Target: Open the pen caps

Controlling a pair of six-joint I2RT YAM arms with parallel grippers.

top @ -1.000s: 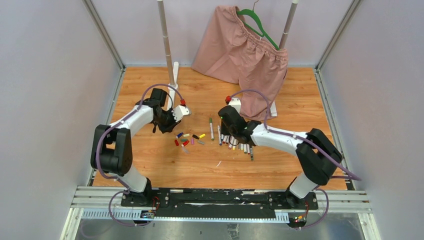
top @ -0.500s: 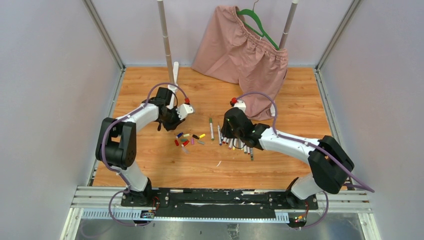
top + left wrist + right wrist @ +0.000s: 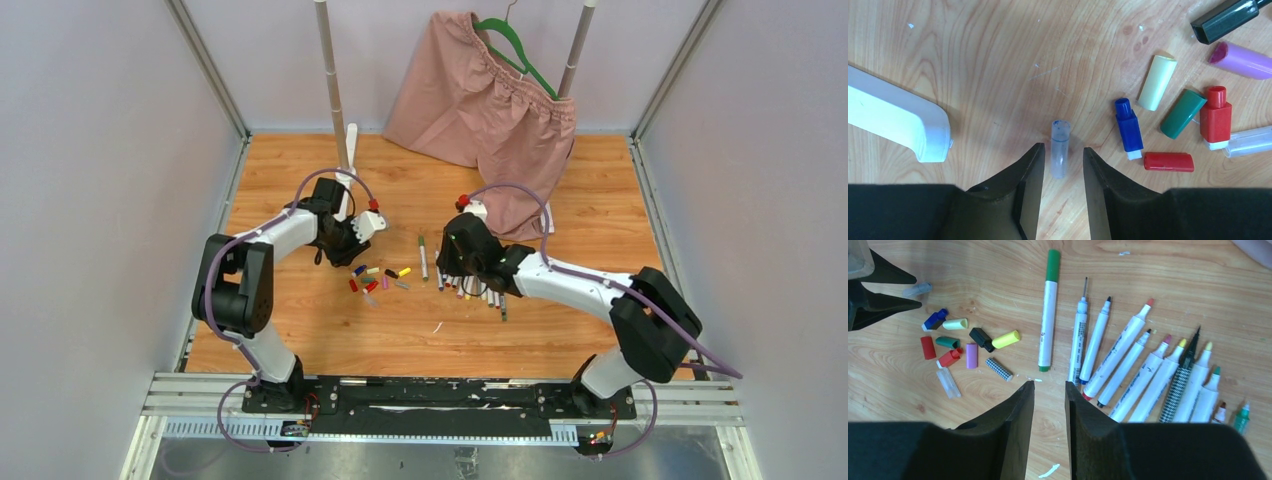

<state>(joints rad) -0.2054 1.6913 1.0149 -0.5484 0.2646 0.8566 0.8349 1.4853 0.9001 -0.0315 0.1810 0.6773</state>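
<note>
Wood table point(image 3: 300, 330), grey walls round it. Both arms bent at elbow, wrists tipped down, grippers low over table. Left gripper point(image 3: 1061, 148): fingers spread a bit, clear cap point(image 3: 1059, 157) flat between tips, long axis along fingers, looks like neither touches it. Loose caps point(image 3: 971, 355) just beside, pointing every which way. Right gripper point(image 3: 1049, 385): fingers narrowly apart, gap empty, at butt ends of pens point(image 3: 1118, 350). Pens uncapped, fanned side by side, tips away from bases. Green pen point(image 3: 1048, 310) lies apart, cap on. Barrel print unreadable. Far back: pink shorts point(image 3: 470, 100) on hanger point(image 3: 515, 50).
</note>
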